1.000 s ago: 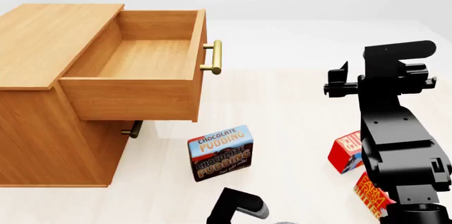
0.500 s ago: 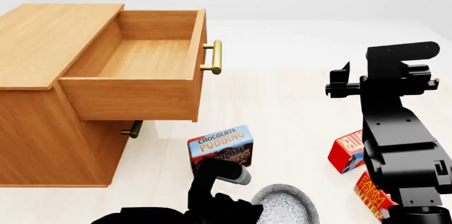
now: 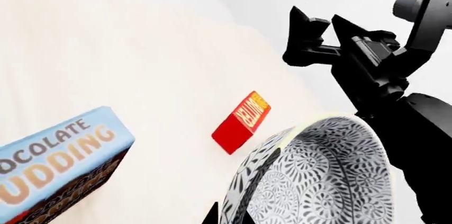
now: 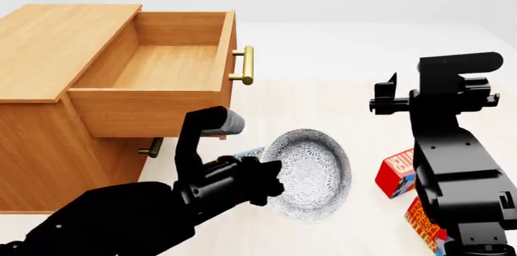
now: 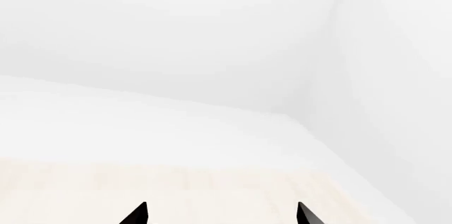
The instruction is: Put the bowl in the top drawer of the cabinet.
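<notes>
- The left arm is reaching up and forward from the low near side of the head view, its forearm angled toward the cabinet [image 4: 48, 86], with the left gripper [image 4: 270, 183] pinching the near rim of the bowl [image 4: 311, 171].
- The bowl is hanging in the air, tipped on edge so its patterned inside is facing the camera; it is sitting just below and in front of the top drawer [image 4: 161, 86], not yet over it.
- The top drawer is standing pulled out from the cabinet, its brass handle [image 4: 244, 65] facing the open floor [image 4: 323, 92].
- A pudding box [image 3: 56, 166] is lying on the floor under the bowl, mostly hidden by the left arm and gripper in the head view.
- The right arm is standing upright, well apart from the cabinet, with the right gripper [image 4: 386, 95] pointing toward the drawer side; its two fingertips are showing spread apart in the right wrist view, holding nothing.
- Red boxes [image 4: 396, 174] are lying at the base of the right arm.
</notes>
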You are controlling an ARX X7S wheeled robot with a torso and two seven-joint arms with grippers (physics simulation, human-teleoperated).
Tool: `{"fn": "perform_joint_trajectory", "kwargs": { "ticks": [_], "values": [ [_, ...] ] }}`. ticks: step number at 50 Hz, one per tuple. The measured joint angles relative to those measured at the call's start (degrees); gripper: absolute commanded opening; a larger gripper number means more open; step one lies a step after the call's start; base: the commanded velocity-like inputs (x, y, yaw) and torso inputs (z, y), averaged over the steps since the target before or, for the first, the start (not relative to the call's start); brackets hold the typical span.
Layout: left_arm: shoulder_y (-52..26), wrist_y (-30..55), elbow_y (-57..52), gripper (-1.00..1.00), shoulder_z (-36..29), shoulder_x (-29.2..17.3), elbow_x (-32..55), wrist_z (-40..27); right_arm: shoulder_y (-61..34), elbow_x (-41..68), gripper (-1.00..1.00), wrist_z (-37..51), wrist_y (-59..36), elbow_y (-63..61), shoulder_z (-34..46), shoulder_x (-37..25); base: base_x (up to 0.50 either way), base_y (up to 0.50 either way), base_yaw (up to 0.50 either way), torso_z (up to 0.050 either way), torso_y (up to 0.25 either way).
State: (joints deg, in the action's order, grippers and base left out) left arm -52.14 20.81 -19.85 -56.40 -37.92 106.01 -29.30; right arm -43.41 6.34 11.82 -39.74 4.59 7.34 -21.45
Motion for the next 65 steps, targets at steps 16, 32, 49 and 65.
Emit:
{"fn": "perform_joint_trajectory", "kwargs": {
  "ticks": [16,32,49,65],
  "values": [
    [-8.1,-0.3,-0.2,-1.00,6.8,-3.4,8.4,-0.7,1.4,0.5,1.00,-0.1,0.1,-2.1,0.2,0.0,0.00,0.00,0.00,0.000,0.000],
    [-16.2,0.9,5.7,-1.00,10.1,-4.3,14.2,-2.5,2.7,0.6,1.00,-0.6,0.7,-3.1,1.4,0.2,0.00,0.00,0.00,0.000,0.001],
    [-25.7,2.7,17.5,-1.00,10.1,-2.0,16.1,-6.6,3.8,1.0,1.00,-1.3,1.7,-3.3,2.9,0.9,0.00,0.00,0.00,0.000,0.000],
    [-33.1,3.9,40.6,-1.00,6.3,4.4,13.1,-6.8,5.1,2.4,1.00,-1.3,1.0,-6.5,1.5,0.4,0.00,0.00,0.00,0.000,0.001]
  ]
}}
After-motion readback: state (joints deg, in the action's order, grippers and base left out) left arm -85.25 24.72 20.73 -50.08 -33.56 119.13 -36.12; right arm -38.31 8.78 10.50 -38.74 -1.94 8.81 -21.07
